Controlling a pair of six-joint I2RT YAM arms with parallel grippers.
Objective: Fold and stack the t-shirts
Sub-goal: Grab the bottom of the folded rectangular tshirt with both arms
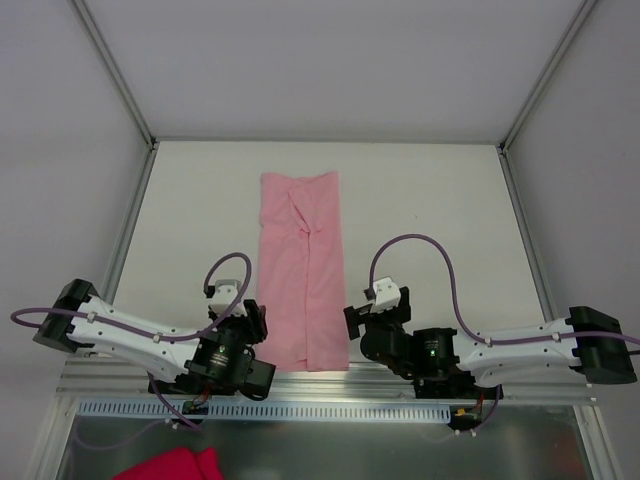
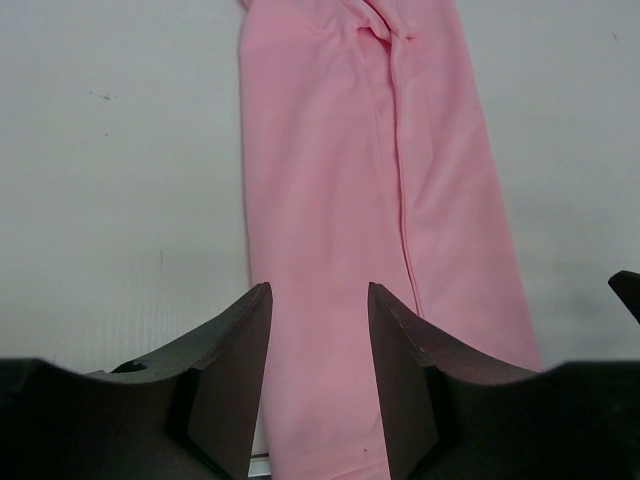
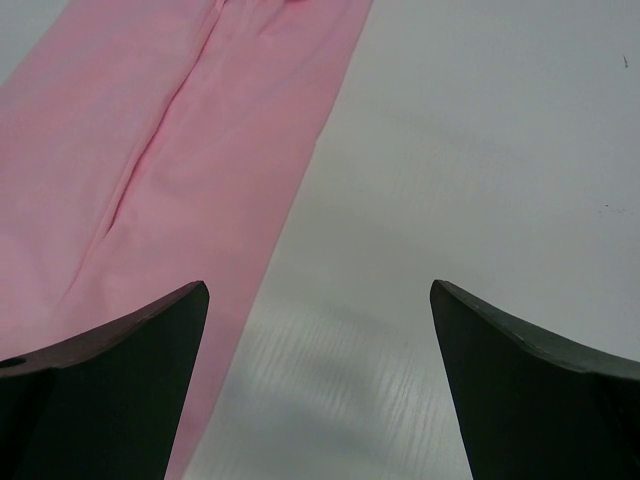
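The left gripper (image 2: pixel 318 290), jaws narrowly parted and empty, hangs over the near end of the pale pink thin-fabric t-shirt (image 1: pixel 300 270). The right gripper (image 3: pixel 318 285), jaws wide, hangs over the white counter (image 1: pixel 430 200) just beside it. The t-shirt is folded into a strip whose long axis runs straight away from the arms.

Nothing legible for you in any view. In the top view, tiny dark marks sit on the white links of the left arm (image 1: pixel 130 328) and right arm (image 1: pixel 520 345), but they're too small to read. The t-shirt (image 1: pixel 300 270) shows you plain pink fabric only.
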